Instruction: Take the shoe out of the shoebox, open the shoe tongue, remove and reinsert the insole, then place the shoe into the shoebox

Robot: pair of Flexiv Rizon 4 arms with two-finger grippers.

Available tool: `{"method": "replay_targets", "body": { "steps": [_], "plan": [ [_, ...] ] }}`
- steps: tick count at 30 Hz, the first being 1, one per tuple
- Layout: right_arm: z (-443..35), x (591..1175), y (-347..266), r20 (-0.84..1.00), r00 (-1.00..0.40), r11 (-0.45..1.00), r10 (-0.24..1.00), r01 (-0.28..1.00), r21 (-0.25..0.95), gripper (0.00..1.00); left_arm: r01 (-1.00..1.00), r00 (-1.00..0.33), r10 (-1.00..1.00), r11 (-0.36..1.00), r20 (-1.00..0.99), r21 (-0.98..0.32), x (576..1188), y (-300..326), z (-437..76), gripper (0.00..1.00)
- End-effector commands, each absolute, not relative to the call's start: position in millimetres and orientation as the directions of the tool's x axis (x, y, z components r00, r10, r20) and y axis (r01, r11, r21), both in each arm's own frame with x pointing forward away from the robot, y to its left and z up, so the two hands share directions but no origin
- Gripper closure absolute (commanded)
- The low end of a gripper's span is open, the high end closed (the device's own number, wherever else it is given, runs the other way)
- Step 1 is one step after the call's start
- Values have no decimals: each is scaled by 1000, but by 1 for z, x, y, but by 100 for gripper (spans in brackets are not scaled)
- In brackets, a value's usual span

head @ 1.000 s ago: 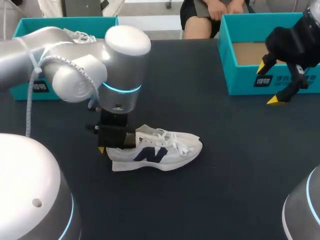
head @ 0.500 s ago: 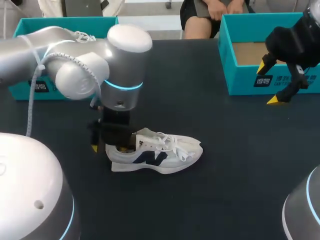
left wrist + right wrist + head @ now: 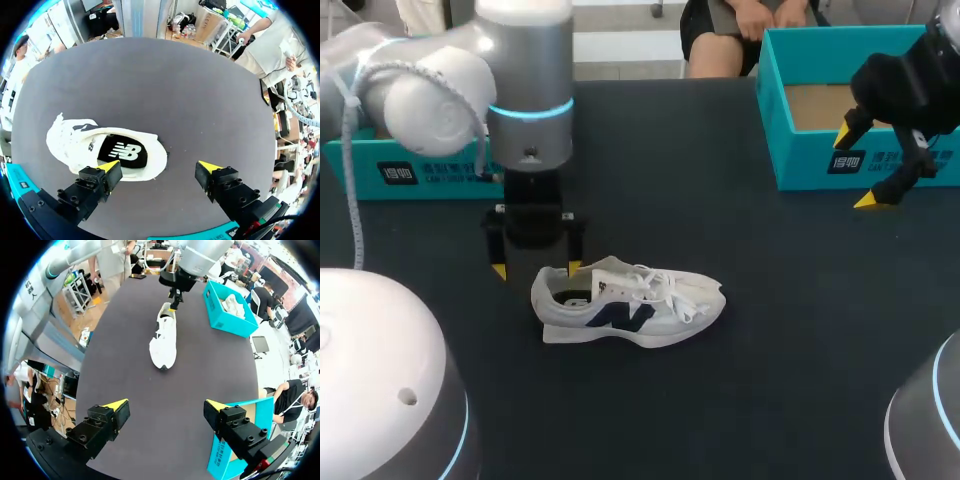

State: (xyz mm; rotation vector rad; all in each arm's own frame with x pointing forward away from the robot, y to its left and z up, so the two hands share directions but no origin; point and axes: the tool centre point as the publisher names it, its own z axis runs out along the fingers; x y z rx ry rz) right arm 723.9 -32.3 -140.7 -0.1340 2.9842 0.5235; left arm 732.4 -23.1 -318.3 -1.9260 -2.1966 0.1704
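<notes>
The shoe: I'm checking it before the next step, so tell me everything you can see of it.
The shoe is a white low sneaker with a dark side logo, white laces, a pale sole and a dark insole lying inside. It stands upright on its sole on the dark table, toe toward my right. The open left gripper hangs at its heel, not gripping it.

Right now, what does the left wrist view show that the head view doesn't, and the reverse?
Left wrist only: the whole logo on the dark insole lying inside the shoe, seen from above. Head only: the right jaws, open, hanging by the right shoebox. Both: the white shoe on the table, with the left jaws open over its heel.
</notes>
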Motion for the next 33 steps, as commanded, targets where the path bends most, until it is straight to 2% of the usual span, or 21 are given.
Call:
{"method": "replay_targets", "body": {
  "steps": [1,17,19,23,25,27,31,33],
  "plan": [
    [-141,726,-31,-118,-991,938,-69,-104,331,0,946,-168,982,136,-87,-294,734,2,-281,0],
    [-141,726,-31,-118,-991,938,-69,-104,331,0,945,-157,981,116,-113,-306,733,4,-275,0],
    [-141,726,-31,-118,-991,938,-69,-104,331,0,890,-326,942,277,-79,-363,742,6,-267,0],
    [-141,726,-31,-118,-991,938,-69,-104,331,0,755,-564,819,457,-109,-471,752,17,-244,0],
    [-141,726,-31,-118,-991,938,-69,-104,331,0,634,-679,730,525,-84,-568,756,25,-234,0],
    [-141,726,-31,-118,-991,938,-69,-104,331,0,521,-793,605,610,-74,-597,763,35,-228,0],
    [-141,726,-31,-118,-991,938,-69,-104,331,0,284,-899,437,633,29,-720,773,50,-223,0],
    [-141,726,-31,-118,-991,938,-69,-104,331,0,90,-937,323,582,129,-808,778,60,-224,0]
  ]
}}
